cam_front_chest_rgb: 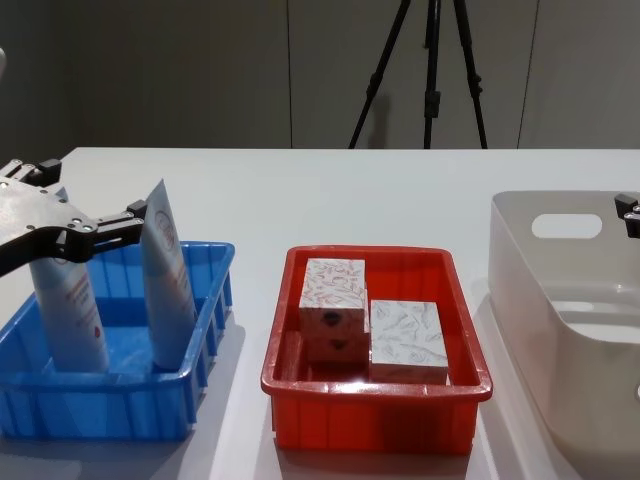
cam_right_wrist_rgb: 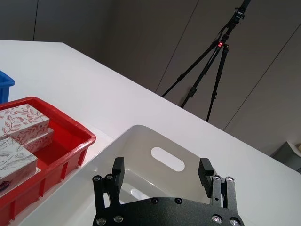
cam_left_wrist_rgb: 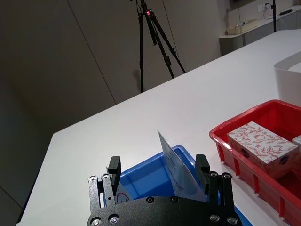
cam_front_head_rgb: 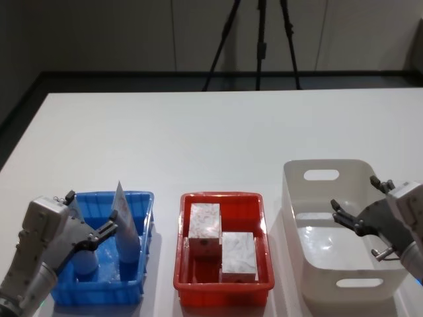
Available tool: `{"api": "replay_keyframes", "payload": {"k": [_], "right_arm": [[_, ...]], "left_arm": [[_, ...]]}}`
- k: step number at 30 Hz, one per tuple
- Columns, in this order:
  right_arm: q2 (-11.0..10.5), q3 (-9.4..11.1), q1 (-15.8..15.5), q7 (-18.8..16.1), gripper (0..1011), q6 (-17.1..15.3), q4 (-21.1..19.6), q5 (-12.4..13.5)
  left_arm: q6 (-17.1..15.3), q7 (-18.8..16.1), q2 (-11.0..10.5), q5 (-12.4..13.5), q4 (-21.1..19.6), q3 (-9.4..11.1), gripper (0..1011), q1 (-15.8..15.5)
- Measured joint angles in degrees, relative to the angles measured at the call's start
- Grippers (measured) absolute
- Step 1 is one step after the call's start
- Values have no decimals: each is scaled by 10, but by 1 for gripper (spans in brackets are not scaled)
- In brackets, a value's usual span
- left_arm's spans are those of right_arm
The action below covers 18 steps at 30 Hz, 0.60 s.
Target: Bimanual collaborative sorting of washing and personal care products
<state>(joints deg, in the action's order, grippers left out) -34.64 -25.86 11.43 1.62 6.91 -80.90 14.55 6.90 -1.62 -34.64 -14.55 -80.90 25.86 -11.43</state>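
Left gripper [cam_front_head_rgb: 104, 228] wide open at the tube [cam_front_head_rgb: 125, 224] in the blue bin [cam_front_head_rgb: 99, 290], right gripper [cam_front_head_rgb: 340, 214] open and empty over the white bin [cam_front_head_rgb: 294, 198]: looks like a release, lift clear next.

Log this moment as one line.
left gripper: fingers open, over blue bin | right gripper: fingers open, over white bin | two tubes standing in blue bin | boxes in red bin

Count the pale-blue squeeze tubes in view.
2 squeeze tubes, both standing in the blue bin: one at its left end, one beside it mid-bin. Another lying flat could be hidden.
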Motion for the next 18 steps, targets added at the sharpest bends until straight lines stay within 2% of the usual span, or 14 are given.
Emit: {"api": "replay_keyframes", "payload": {"k": [18], "right_arm": [[0, 0, 0, 0, 1001, 0, 0, 0]], "left_arm": [[0, 0, 0, 0, 0, 0, 1001, 0]]}}
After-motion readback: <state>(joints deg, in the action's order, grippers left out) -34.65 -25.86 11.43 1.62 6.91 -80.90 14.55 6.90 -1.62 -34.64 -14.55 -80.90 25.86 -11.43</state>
